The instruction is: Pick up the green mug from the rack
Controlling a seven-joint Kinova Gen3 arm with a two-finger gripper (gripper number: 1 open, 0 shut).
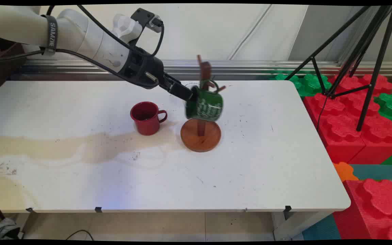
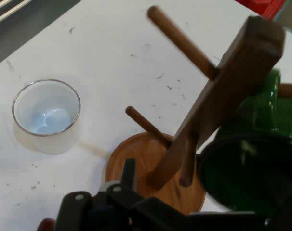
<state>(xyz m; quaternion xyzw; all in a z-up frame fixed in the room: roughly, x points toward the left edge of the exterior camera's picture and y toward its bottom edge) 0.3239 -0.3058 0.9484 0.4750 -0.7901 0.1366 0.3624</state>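
While the red mug [image 1: 146,117] just sits upright on the white table [image 1: 250,163] over on the left, handle to the right and well clear of everything, the action is next door. The gripper [image 1: 186,94] reaches in from the upper left, and as far as I can tell it's wide open at the rim of the green mug [image 1: 205,106]. That mug hangs directly right of the fingers, tipped on its side with its mouth facing back at the hand, so its long axis runs roughly level. It's up off the table, right against the post of the wooden mug tree [image 1: 201,134]. Can't tell if the handle is over a peg.

Count: one arm, one red mug, one green mug and one tree. The hand view adds one white cup [image 2: 46,115], upright near the tree's base.
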